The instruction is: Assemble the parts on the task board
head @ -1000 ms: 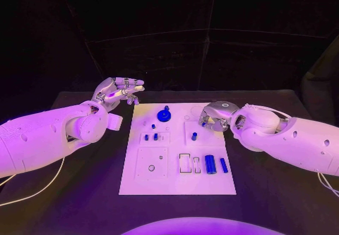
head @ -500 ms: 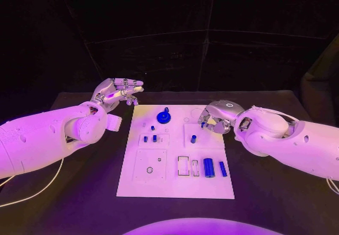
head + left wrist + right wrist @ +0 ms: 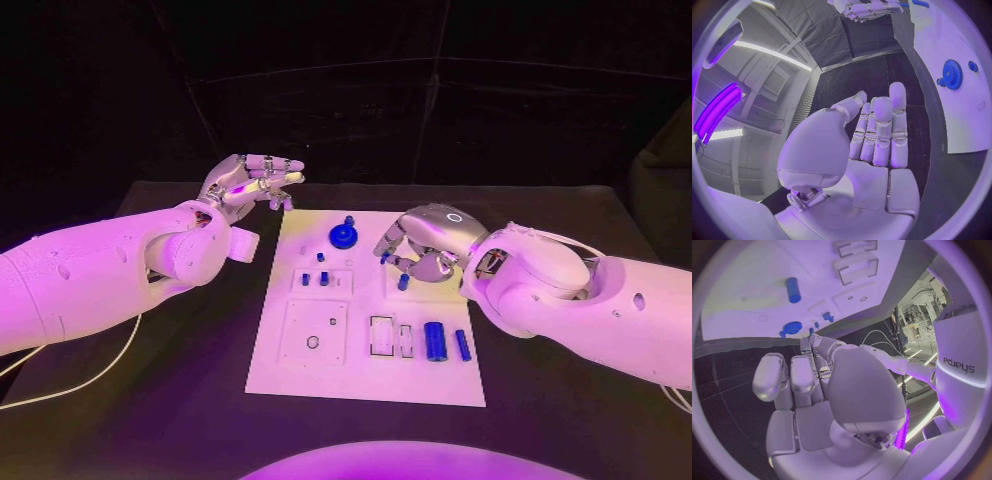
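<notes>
Parts on the task board are what I am here to put together, and right now I hold a small blue one. My right hand hovers low over the far right portion of the white plate, fingers curled downward and partly gathered; the fingertips pinch a small blue part, which shows between them in the head view. Just beside those fingertips stands a small blue peg in its raised square seat. My left hand is lifted off the far left corner of the board, fingers bunched lightly toward the thumb and carrying nothing; from the left wrist they lie straight and close together over the black table.

Outward from the right hand, the blue gear sits at the far middle of the board. Two short blue pins stand in the block nearer the left. On the near right lie a thick blue cylinder and a thinner blue rod, side by side next to open rectangular slots.

I judge this an early step: carrying the small blue part I have gripped. Next I need a careful descent and a clean placement of it.
</notes>
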